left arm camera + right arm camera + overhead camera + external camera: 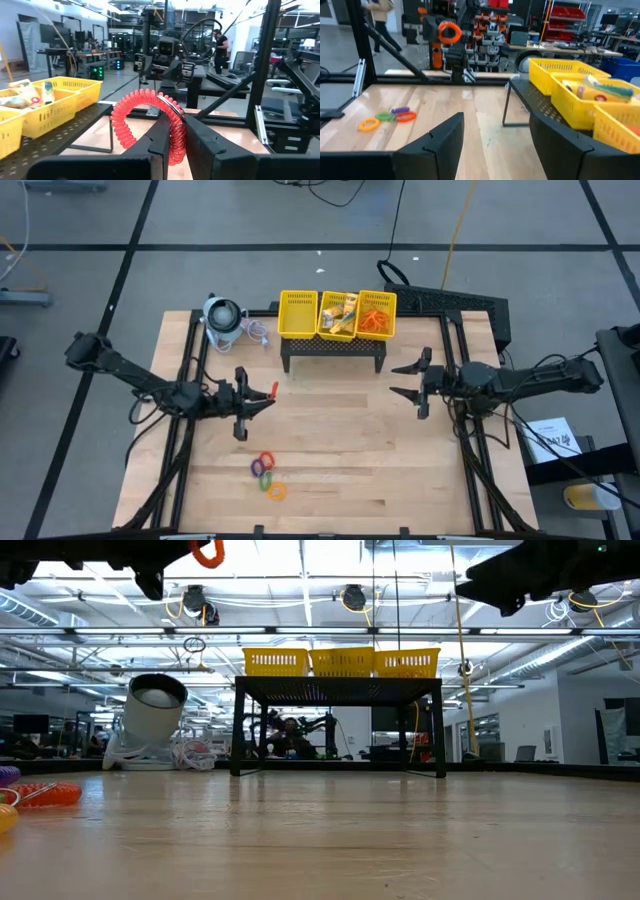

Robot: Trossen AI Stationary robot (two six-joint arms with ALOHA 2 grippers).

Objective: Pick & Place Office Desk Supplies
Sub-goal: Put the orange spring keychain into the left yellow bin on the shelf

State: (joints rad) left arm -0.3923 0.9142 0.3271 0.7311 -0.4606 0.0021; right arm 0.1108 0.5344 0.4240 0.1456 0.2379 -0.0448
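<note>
High view: the left gripper (262, 398) hangs over the table's left half, pinching a red coil ring (273, 390), while the right gripper (408, 378) hovers opposite, fingers spread wide and empty. Left wrist view shows both fingers (161, 138) clamped tight on that ring (145, 120). Right wrist view: the other rings (385, 118) lie loose on the table (445, 107).

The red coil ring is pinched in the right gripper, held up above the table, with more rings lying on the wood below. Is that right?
Not quite: the left gripper pinches the red coil ring, as the left wrist view shows. The right gripper is open and empty. The other rings do lie on the table.
</note>
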